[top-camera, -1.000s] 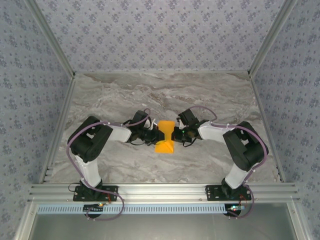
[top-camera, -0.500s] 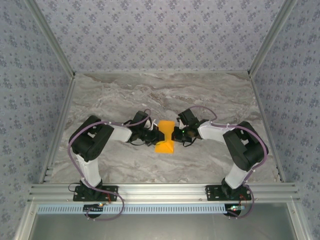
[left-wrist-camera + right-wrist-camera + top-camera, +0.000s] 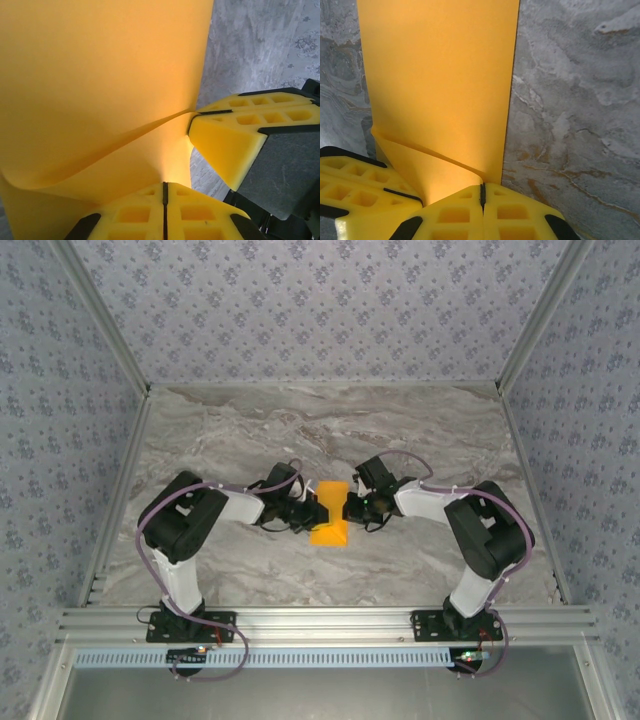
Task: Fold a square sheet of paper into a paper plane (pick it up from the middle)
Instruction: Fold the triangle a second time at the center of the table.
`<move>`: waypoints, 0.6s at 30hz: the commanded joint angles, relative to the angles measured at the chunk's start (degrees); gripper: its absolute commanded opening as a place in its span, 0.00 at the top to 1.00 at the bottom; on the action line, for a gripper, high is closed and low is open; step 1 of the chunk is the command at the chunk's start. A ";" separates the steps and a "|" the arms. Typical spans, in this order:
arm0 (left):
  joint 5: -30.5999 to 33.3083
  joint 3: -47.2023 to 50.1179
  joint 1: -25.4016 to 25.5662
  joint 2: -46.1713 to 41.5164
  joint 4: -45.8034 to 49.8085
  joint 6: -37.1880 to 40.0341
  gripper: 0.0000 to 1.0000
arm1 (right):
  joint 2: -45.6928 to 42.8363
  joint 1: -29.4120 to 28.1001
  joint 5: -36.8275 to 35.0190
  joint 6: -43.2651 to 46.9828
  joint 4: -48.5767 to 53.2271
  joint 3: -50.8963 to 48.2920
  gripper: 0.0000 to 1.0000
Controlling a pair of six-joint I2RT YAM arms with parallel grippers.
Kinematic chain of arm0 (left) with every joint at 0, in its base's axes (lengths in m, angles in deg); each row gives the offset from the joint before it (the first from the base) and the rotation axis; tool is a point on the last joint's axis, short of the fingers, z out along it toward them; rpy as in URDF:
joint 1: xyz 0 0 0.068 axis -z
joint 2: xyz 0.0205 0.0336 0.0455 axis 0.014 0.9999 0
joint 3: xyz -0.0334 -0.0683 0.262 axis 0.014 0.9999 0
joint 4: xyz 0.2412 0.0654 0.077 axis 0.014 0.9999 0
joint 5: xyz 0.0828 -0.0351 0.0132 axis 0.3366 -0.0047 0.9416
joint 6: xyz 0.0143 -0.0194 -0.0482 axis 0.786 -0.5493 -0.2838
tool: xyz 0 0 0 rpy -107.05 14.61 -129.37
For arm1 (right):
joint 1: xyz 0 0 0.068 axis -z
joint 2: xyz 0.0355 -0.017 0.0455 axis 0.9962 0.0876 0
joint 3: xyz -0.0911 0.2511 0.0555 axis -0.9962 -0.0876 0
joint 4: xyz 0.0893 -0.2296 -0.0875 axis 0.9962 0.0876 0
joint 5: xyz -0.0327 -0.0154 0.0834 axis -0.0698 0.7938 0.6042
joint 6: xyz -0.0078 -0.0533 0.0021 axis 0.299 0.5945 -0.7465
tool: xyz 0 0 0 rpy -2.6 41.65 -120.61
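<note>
Paper [image 3: 329,512], edges in left hand [image 3: 307,510], right hand [image 3: 351,505]; open table [image 3: 330,430] around

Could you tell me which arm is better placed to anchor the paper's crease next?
Probably right: the right gripper is shut on the orange paper exactly where its crease ends.

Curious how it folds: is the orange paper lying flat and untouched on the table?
No, the square sheet of paper is creased and pinched in the shut left gripper.

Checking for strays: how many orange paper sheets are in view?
1: the sheet over the table, centred, held by the left fingers and the right fingers. None seems hidden.
</note>
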 commanded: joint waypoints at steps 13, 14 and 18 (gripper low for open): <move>3.37 -0.56 0.43 0.62 6.14 1.93 0.94 | 1.14 0.45 -1.23 1.10 2.58 1.26 0.92; 3.71 -0.59 0.39 0.64 6.76 2.09 0.94 | 1.15 0.46 -1.26 1.04 2.69 1.43 0.91; 5.17 -0.84 0.52 0.71 9.19 2.27 0.95 | 0.64 0.49 -1.25 1.06 4.18 2.45 0.86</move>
